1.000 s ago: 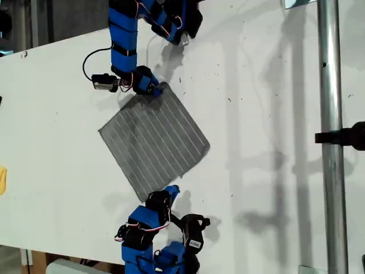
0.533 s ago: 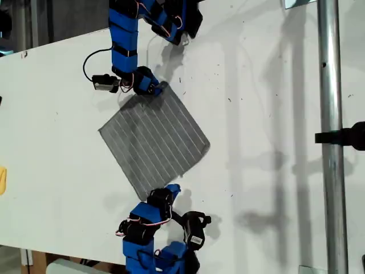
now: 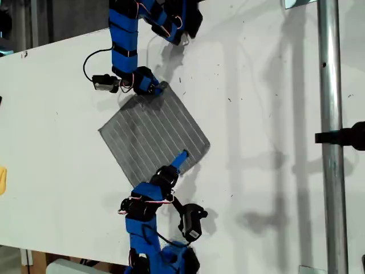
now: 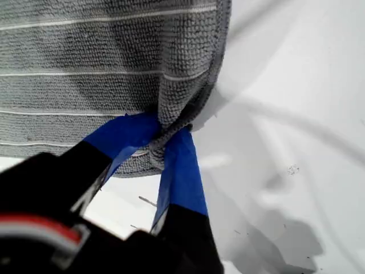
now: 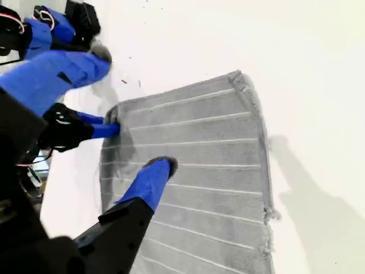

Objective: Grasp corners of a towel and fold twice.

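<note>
The grey striped towel (image 3: 151, 137) lies flat on the white table as a diamond. My first gripper (image 3: 158, 88) is shut on its top corner in the exterior view. The pinched cloth bunches between the blue fingers (image 4: 165, 142), with the towel (image 4: 102, 57) spreading beyond. My second gripper (image 3: 181, 155) reaches from the exterior view's bottom over the towel's lower right edge. In the second wrist view both blue fingers show, spread wide, so it is open. Beyond it is my first gripper (image 5: 111, 123), and a free corner (image 5: 239, 77) lies flat.
A small yellow object (image 3: 2, 180) sits at the exterior view's left edge. A metal pole (image 3: 333, 137) with a black clamp (image 3: 349, 137) runs down the exterior view's right side. A black cable (image 3: 91, 57) loops beside the first arm.
My second arm has swung up from beside the towel's bottom corner, so one finger now reaches over the cloth. My first gripper has stayed on the top corner.
</note>
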Robot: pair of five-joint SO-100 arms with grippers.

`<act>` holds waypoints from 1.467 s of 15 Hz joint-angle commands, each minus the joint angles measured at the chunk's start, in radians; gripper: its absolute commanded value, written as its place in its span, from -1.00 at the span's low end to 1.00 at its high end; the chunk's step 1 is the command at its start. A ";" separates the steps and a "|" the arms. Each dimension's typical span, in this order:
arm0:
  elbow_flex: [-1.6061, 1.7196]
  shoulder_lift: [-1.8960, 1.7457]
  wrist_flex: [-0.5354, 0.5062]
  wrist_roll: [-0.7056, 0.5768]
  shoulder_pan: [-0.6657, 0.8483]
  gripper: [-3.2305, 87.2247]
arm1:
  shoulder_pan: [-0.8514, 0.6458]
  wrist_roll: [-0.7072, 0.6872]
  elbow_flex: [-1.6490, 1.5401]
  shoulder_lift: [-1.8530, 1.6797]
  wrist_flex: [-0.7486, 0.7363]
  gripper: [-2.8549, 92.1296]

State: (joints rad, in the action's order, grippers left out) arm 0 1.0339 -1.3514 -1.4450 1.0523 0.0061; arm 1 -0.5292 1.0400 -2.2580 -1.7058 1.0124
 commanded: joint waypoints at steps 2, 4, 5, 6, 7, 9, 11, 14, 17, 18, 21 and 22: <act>-0.109 0.130 0.017 -0.080 0.060 -0.18 | 0.018 0.017 0.040 0.000 -0.011 -0.95; -0.156 0.241 0.043 -0.110 0.063 -0.20 | 0.015 0.017 0.040 0.003 -0.011 -0.95; -0.164 0.278 0.072 -0.112 0.058 -0.21 | 0.014 0.017 0.040 0.005 -0.011 -0.95; -0.169 0.308 0.106 -0.115 0.048 -0.22 | 0.011 0.017 0.043 0.008 -0.011 -0.95; -0.172 0.334 0.140 -0.112 0.034 -0.23 | 0.011 0.017 0.049 0.015 -0.009 -0.95; -0.190 0.408 0.181 -0.087 -0.009 -0.24 | 0.009 0.017 0.063 0.031 -0.002 -0.95; -0.199 0.486 0.173 -0.035 -0.048 -0.24 | 0.009 0.017 0.066 0.034 -0.002 -0.95; -0.199 0.597 0.072 0.057 -0.057 -0.15 | 0.009 0.017 0.066 0.034 -0.002 -0.95; -0.199 0.603 0.058 0.101 -0.026 -0.18 | 0.009 0.017 0.066 0.034 -0.003 -0.95; -0.198 0.606 0.055 0.110 -0.020 -0.22 | 0.011 0.017 0.066 0.034 -0.003 -0.95; -0.193 0.620 0.012 0.149 -0.003 -0.46 | 0.012 0.018 0.066 0.034 -0.003 -0.95; -0.193 0.630 -0.015 0.163 0.005 -0.52 | 0.012 0.018 0.066 0.034 -0.003 -0.95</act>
State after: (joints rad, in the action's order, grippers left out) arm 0 0.8391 -0.7240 -1.4159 1.1996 -0.0184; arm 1 -0.5292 1.0446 -2.2258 -1.6705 1.0124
